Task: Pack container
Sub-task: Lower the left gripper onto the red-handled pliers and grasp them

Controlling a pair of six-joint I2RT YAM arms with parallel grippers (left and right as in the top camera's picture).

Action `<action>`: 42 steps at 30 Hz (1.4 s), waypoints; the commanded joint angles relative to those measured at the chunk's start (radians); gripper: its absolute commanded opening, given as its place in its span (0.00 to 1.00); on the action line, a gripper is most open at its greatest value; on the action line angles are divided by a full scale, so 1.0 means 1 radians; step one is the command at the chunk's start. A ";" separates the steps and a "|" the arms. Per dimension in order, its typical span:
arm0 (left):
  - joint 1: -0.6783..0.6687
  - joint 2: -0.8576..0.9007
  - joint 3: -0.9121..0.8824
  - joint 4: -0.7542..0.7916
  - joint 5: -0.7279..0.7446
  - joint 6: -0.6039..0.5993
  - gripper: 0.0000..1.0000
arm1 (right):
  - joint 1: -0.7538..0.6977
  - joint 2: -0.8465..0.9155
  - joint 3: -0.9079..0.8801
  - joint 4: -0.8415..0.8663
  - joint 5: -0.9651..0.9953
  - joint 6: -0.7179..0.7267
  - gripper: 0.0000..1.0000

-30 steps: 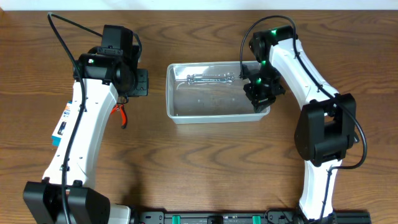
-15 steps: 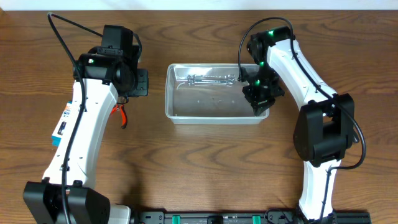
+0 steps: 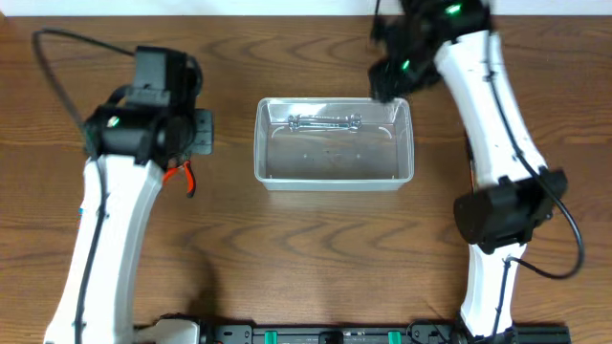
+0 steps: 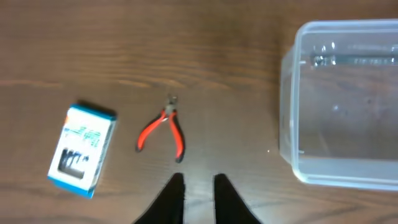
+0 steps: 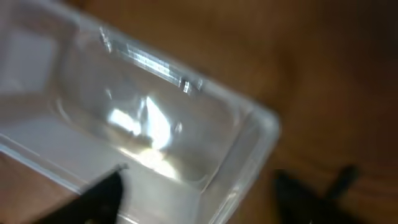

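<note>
Your clear rectangular plastic container [image 3: 335,180] sits mid-way across the brown wooden table [image 3: 287,248], with a shiny metal tool [image 3: 325,121] lying along its far wall. Your left pincer [image 4: 198,190] hangs over bare wood, jaws slightly parted and gripping nothing. Red-handled pliers [image 4: 163,130] and a blue-and-white printed box [image 4: 83,150] lie nearer to you than it is. Your right pincer [image 5: 205,199], blurred, is spread wide over the container's corner and is empty.

1. Overhead cam: fixed above, looks straight dn on surface [image 3: 287,263]. Far enough to take in both arms + whole container [image 3: 333,183].
2. L wrist cam: high up, faces dn, own fingers [image 4: 176,198] at btm edge. Shares w/ overhead: red pliers [image 4: 163,129], left end of container.
3. R wrist cam: v. close, oblique, blurred. Frame mostly one container corner, also in overhead; which corner, can't tell.
</note>
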 commanded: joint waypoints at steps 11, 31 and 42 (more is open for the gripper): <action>0.189 0.172 -0.098 -0.033 0.009 -0.040 0.66 | -0.151 -0.021 0.319 -0.169 0.030 0.047 0.99; 0.192 0.386 -0.400 0.346 0.132 0.024 0.70 | -0.163 -0.021 0.319 -0.169 0.030 0.049 0.99; 0.192 0.452 -0.399 0.403 0.128 -0.006 0.70 | -0.163 -0.021 0.319 -0.169 0.031 0.049 0.99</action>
